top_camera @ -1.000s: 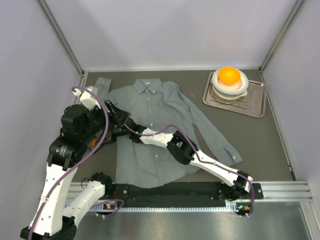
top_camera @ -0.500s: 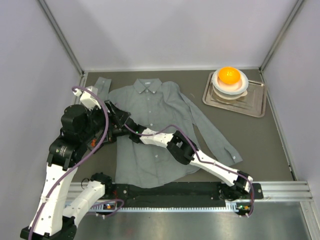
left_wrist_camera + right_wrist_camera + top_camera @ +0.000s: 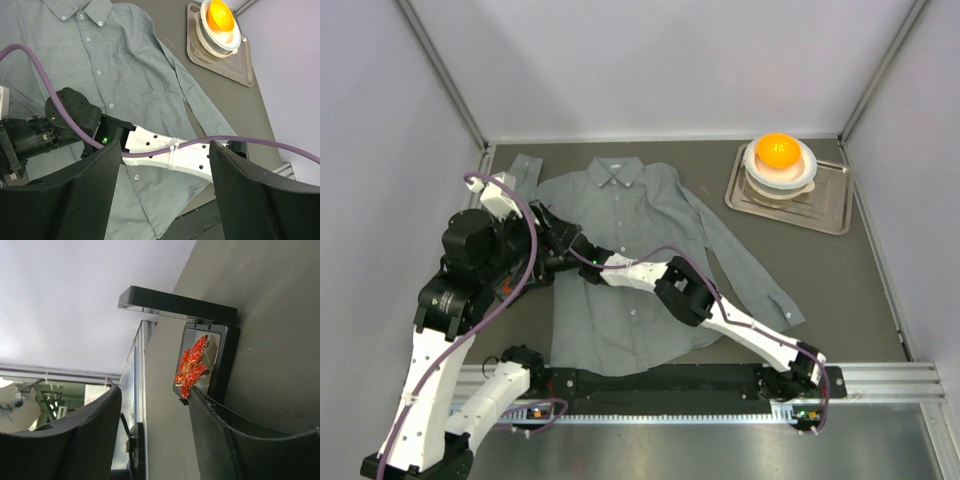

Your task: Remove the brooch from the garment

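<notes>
Just beside right pincer (image 3: 155, 389) fingertip, brooch (image 3: 192, 366)

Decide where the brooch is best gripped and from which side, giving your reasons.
Likely across the narrow middle of the brooch, jaws closing on its two long edges, approaching from its lower end. It is a long, jagged leaf shape; the pointed tips would give poor purchase.

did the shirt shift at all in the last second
No. In the top view the shirt has its collar and outstretched cuff where they were against the tray.
</notes>
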`<state>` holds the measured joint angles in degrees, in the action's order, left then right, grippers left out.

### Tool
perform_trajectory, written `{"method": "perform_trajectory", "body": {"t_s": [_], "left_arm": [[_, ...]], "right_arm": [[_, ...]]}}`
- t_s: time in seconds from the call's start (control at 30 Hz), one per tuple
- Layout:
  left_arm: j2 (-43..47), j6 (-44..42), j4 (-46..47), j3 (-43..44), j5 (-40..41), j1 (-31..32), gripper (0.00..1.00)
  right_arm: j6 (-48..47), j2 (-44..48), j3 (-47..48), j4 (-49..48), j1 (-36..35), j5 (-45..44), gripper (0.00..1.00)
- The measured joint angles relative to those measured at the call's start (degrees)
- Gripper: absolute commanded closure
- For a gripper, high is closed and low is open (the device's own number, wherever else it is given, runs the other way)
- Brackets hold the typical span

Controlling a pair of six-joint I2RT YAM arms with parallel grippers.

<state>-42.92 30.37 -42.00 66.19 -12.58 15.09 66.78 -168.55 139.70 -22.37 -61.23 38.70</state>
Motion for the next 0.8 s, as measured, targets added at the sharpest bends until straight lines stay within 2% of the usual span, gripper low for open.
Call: {"method": "perform_trajectory", "body": {"t_s": [0.53, 0.8], "left_arm": [[-0.13, 1.07, -0.02, 0.00, -0.02, 0.00, 0.24], [-0.48, 1.20, -0.02, 0.00, -0.44, 0.00, 0.23]], "right_arm": [[-4.28, 6.21, -10.45, -1.77, 0.72, 0.04, 0.42], [-5.73, 6.84, -11.32, -2.03, 1.05, 0.39, 0.42]]}}
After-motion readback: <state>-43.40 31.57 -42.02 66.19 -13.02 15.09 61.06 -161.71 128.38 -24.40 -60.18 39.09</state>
